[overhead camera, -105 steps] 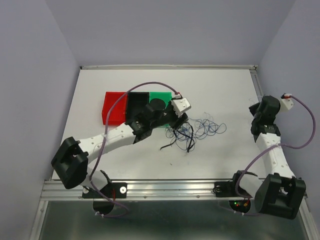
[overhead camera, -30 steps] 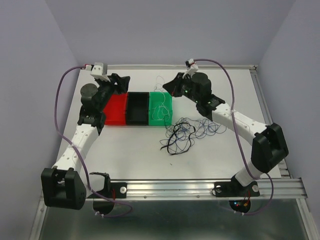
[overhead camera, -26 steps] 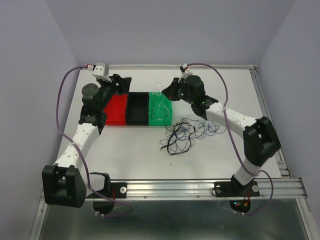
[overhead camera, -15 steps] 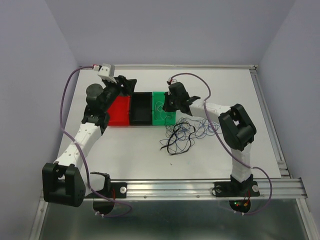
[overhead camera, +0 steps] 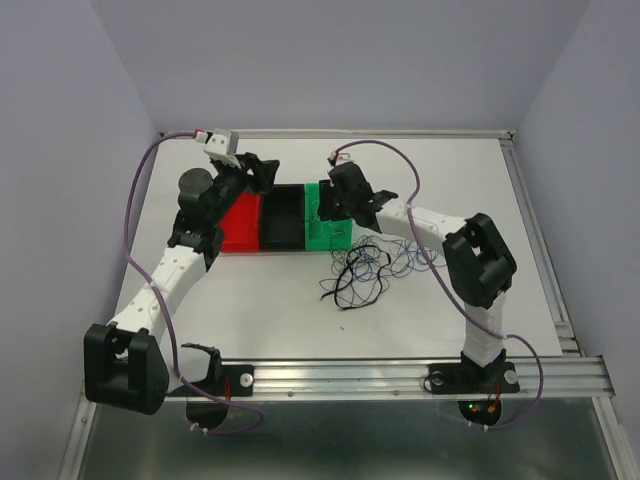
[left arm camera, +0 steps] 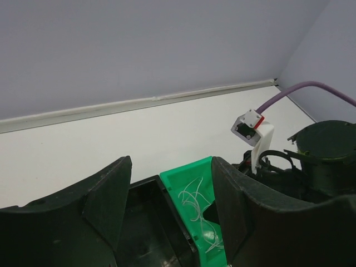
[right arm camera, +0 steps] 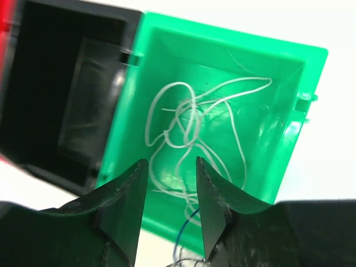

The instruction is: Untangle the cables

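Top external | white table [overhead camera: 470, 170], lilac walls [overhead camera: 330, 60] | left hand [overhead camera: 262, 169], right hand [overhead camera: 324, 206] spread, empty

Glossy green plastic bin [right arm camera: 125, 105]

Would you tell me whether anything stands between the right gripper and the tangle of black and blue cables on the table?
Only the near wall of the green bin: the right gripper hangs open over that bin, and the tangle lies just beyond the wall. Nothing else visible intervenes.
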{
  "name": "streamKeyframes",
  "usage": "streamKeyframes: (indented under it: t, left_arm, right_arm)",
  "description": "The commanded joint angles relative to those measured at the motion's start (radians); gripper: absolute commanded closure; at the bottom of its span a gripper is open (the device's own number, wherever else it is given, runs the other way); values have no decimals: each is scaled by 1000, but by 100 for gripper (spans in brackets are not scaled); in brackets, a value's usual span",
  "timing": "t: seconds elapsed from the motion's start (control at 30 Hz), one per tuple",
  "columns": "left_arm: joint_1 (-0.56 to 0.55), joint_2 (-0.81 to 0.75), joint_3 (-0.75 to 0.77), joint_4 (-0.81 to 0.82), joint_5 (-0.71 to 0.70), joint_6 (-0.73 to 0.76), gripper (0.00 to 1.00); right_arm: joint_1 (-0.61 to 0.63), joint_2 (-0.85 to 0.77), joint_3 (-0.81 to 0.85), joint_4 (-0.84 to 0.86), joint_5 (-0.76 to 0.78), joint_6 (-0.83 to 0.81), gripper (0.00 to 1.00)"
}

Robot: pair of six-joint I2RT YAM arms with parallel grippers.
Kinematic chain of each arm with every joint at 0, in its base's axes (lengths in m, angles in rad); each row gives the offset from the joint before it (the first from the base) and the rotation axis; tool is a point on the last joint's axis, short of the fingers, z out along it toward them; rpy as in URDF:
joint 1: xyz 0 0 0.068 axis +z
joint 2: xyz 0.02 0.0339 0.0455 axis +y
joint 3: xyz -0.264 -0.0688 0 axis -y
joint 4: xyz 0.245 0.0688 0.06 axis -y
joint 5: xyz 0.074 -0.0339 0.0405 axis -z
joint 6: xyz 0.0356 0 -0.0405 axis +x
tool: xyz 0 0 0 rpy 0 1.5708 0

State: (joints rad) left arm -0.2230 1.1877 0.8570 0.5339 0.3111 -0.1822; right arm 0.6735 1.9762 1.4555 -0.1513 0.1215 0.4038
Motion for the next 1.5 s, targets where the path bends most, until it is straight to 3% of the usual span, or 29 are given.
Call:
streamKeyframes:
  t: [0.0,0.07,0.1,0.13,0.2,0.33,0.5,0.8,1.0,1.17,1.23,1.37,1.4,1.47]
  left_arm:
    - [-38,-4,0,31,-24,53,30]
    - [-73,6,7,17,-30,75,30]
    - [-88,12,16,11,-29,87,29]
    - [-104,16,19,-4,-23,119,29]
    - [-149,42,36,-31,25,173,29]
    - [-229,102,82,-107,77,268,24]
    - [-306,156,93,-149,151,348,21]
    - [-510,338,213,-377,120,524,21]
    - [-572,472,270,-433,25,550,22]
    - [-587,565,309,-456,-21,553,26]
    - [-593,587,327,-466,-33,555,33]
    - [-596,618,364,-509,-24,550,65]
    - [-598,615,369,-514,-20,550,77]
    - [-599,584,363,-517,-23,543,88]
  right_arm:
    - [35,-181,-61,68,107,0,53]
    - [43,-239,-116,91,118,1,52]
    - [41,-281,-185,122,113,-9,47]
    - [46,-351,-223,133,110,-17,27]
    - [44,-425,-318,130,101,-40,20]
    - [46,-571,-425,-2,137,-66,19]
    - [44,-700,-466,-227,427,68,19]
    - [43,-971,-569,-248,703,213,14]
    - [43,-1161,-635,-245,854,288,15]
    - [43,-1275,-687,-243,869,279,15]
    - [43,-1303,-693,-245,863,273,15]
    - [43,-1304,-696,-241,863,265,15]
    - [43,-1298,-692,-238,857,264,16]
    - [43,-1248,-682,-228,845,245,18]
